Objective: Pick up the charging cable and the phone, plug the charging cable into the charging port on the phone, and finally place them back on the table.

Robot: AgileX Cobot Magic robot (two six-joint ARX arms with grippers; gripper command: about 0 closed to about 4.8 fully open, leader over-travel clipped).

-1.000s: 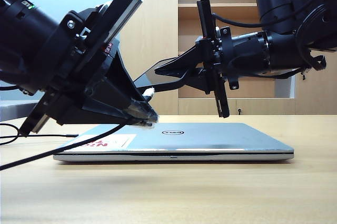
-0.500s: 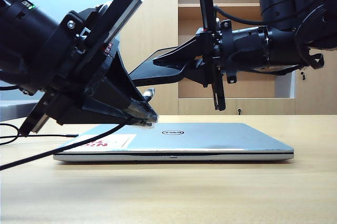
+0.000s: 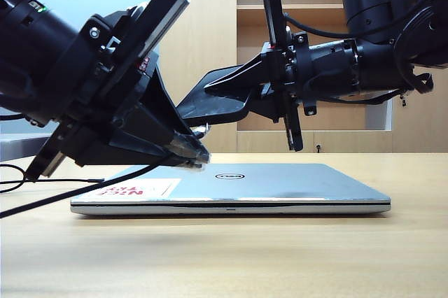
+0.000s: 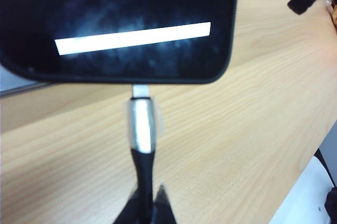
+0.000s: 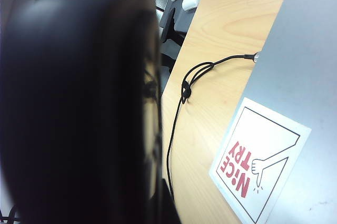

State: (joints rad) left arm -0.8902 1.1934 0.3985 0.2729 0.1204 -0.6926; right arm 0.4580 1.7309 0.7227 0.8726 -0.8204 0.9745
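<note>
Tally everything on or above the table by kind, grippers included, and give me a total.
Grippers: 2, left gripper shut on the charging cable, right gripper shut on the phone
Phones: 1, the phone
Cables: 1, the charging cable, its plug at the phone's edge
Laptops: 1, the closed silver laptop on the table
Total: 5

phone (image 4: 131,24): glossy black | plug (image 4: 141,126): shiny metal | table (image 4: 237,129): matt wood-grain
</note>
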